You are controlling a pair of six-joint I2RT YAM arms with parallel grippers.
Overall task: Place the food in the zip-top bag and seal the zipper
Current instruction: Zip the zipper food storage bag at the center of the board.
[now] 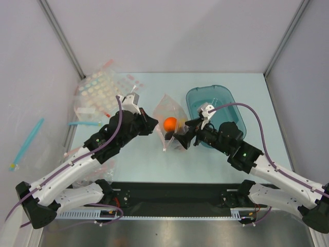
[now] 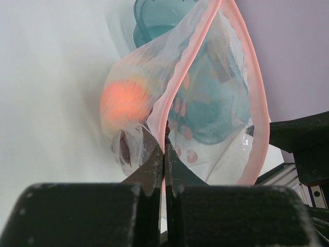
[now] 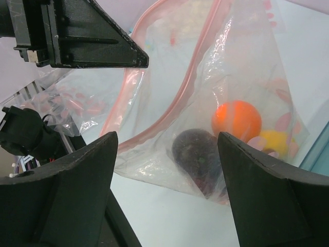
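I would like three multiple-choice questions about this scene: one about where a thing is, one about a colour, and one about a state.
1. Where is the orange fruit?
A. lying loose outside the bag
B. inside the zip-top bag
C. gripped by an arm, outside the bag

2. What colour is the zipper along the bag's mouth?
A. blue
B. green
C. pink

3. How do the left jaws stand?
A. shut on the bag's mouth edge
B. wide open above the bag
C. shut on nothing

Answers:
1 B: the right wrist view shows it behind the clear plastic, next to a dark plum and a yellow piece.
2 C: both wrist views show a pink strip.
3 A: the left wrist view shows the strip pinched between the closed tips.
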